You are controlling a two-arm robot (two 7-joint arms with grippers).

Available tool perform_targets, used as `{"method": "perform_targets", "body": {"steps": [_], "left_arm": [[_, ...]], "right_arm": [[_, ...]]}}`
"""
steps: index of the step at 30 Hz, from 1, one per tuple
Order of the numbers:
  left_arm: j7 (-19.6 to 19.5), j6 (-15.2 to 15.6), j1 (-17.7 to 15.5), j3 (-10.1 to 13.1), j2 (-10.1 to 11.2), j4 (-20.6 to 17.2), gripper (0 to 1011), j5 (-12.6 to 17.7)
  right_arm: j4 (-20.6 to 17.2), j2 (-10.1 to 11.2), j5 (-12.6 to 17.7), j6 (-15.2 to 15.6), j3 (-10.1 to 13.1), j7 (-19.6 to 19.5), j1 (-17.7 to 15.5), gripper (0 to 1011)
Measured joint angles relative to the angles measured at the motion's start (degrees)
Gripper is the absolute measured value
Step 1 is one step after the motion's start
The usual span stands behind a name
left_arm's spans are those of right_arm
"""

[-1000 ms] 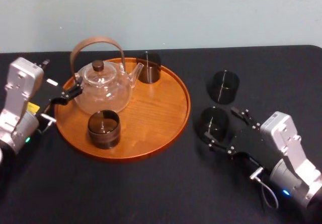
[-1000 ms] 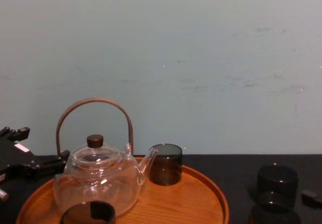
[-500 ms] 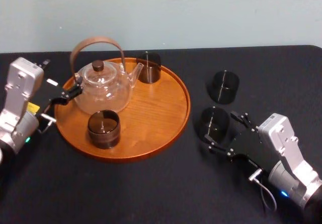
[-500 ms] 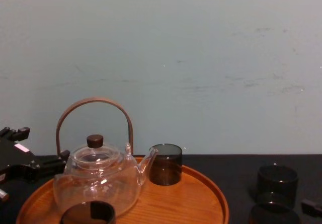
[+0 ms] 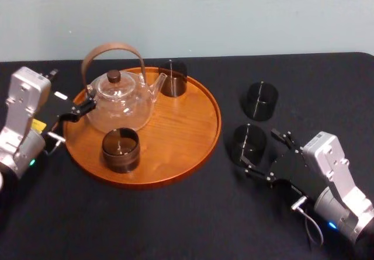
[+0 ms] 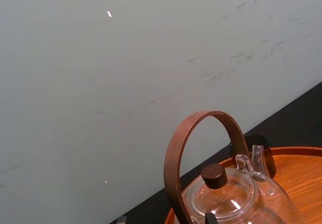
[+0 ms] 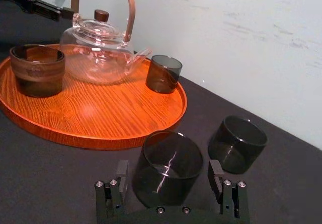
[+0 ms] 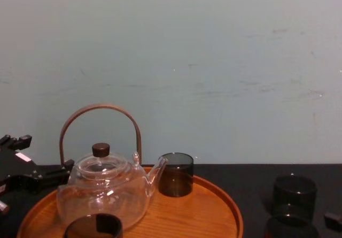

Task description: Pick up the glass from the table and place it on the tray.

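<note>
**Item: glass** [image 5: 248,145]. Dark smoked tumbler, upright on the desk [image 5: 175,225], just beside the tray's right rim and outside it. Your right wrist view shows it standing just ahead of the fingers [image 7: 122,172] of the right tool.

**Right tool** [image 5: 260,152]. Spread wide, with the glass just ahead of the fingertips. A sliver of gap shows on both sides, so count it as gripping nothing.

**Second glass** [image 5: 260,100]. Same kind, on the desk just behind the first and apart from it.

**Tray** [image 5: 181,131]. Round, wooden, left of both glasses. It carries a teapot [image 5: 120,99] and two more glasses, one near the front [image 5: 120,149] and one at the back by the spout [image 5: 173,79]. The right half of its floor is bare.

**Left tool** [image 5: 70,90]. Idle at the tray's left rim beside the teapot, spread and empty.

**Progress, as you may judge it.**
- Under way: the reach, with the glass just ahead of the fingertips.
- Left: the grip, the lift, the carry left over the rim and the set-down on the bare wood.

Treat this as an early stage of the task.
</note>
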Motion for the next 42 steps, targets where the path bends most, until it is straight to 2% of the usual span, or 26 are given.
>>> {"method": "perform_targets", "body": {"steps": [25,42], "left_arm": [[0.0,0.0,0.0,0.0,0.0,0.0,1009,0.0],[0.0,0.0,0.0,0.0,0.0,0.0,1009,0.0]], "right_arm": [[6.0,-4.1,-0.3,0.9,2.2,4.1,1.3,1003],[10.5,-7.2,-1.7,1.6,3.1,7.0,5.1,1003]]}}
